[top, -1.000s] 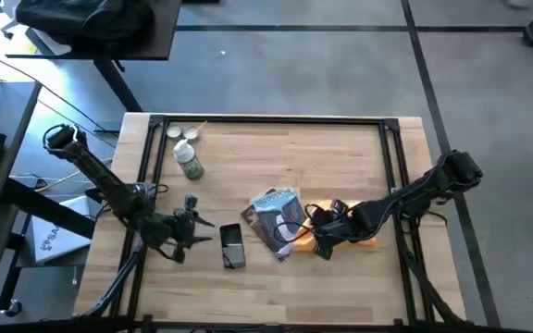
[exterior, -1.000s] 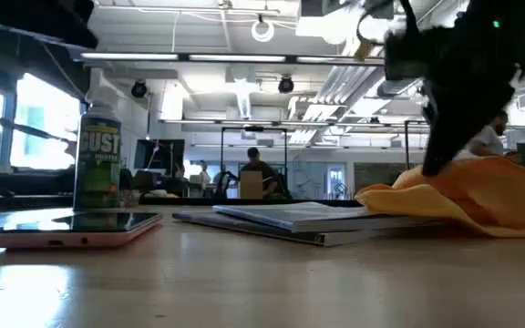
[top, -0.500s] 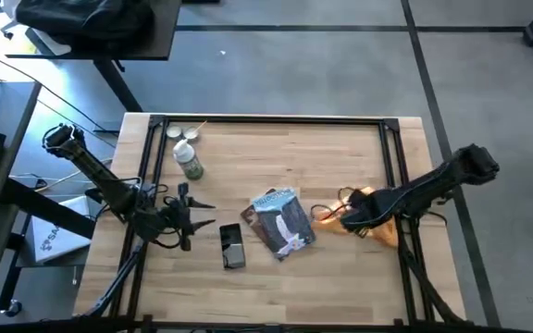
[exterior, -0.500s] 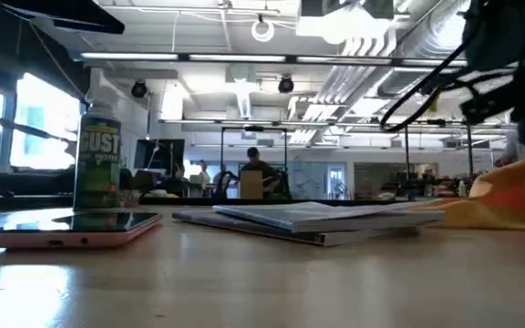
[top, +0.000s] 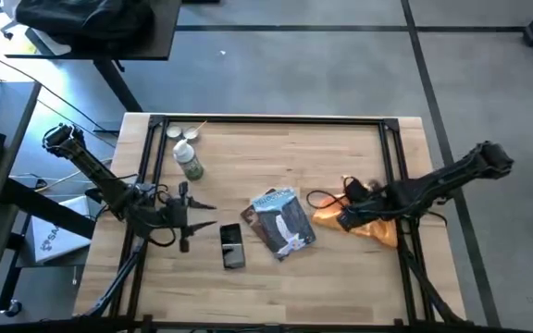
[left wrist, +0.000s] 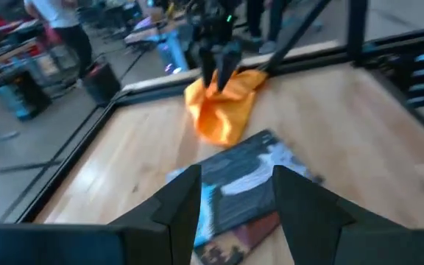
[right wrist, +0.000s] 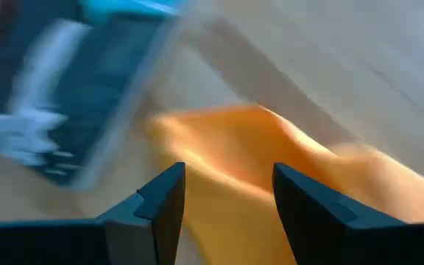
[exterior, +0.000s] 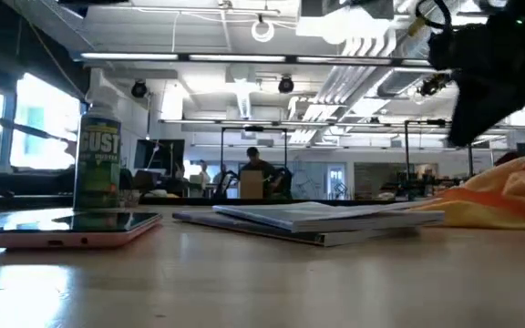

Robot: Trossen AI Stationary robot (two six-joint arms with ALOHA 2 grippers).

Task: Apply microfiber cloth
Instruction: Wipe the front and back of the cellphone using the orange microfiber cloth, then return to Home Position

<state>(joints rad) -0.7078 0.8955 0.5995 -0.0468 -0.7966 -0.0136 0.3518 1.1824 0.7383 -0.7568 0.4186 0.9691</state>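
Observation:
The orange microfiber cloth (top: 327, 220) lies bunched on the table, just right of the blue-grey packet (top: 280, 222). My right gripper (top: 345, 219) reaches in from the right and stands over the cloth. In the left wrist view its fingers (left wrist: 218, 77) come down onto a raised peak of the cloth (left wrist: 223, 110). The dark phone (top: 232, 246) lies flat, left of the packet. My left gripper (top: 185, 217) hovers open left of the phone and holds nothing. My right gripper has a raised fold at the top of the cloth (left wrist: 219, 90) between its two fingers. It comes from above, slanting in from the table's right. The cloth fills the space between the fingers (right wrist: 230, 213). Its lower folds (exterior: 509, 196) rest on the table.
A green dust-spray can (top: 190, 162) lies at the far left, with two small white caps (top: 185, 134) beside it. A black frame rail (top: 266, 120) runs around the tabletop. Bare wood lies near the front edge and across the far middle.
My right gripper has drawn back toward the table's right edge, then come a little back toward the packet. The cloth slid with it, off the packet's right edge, and now lies farther right on the wood. My left gripper has shifted slightly toward the far edge.

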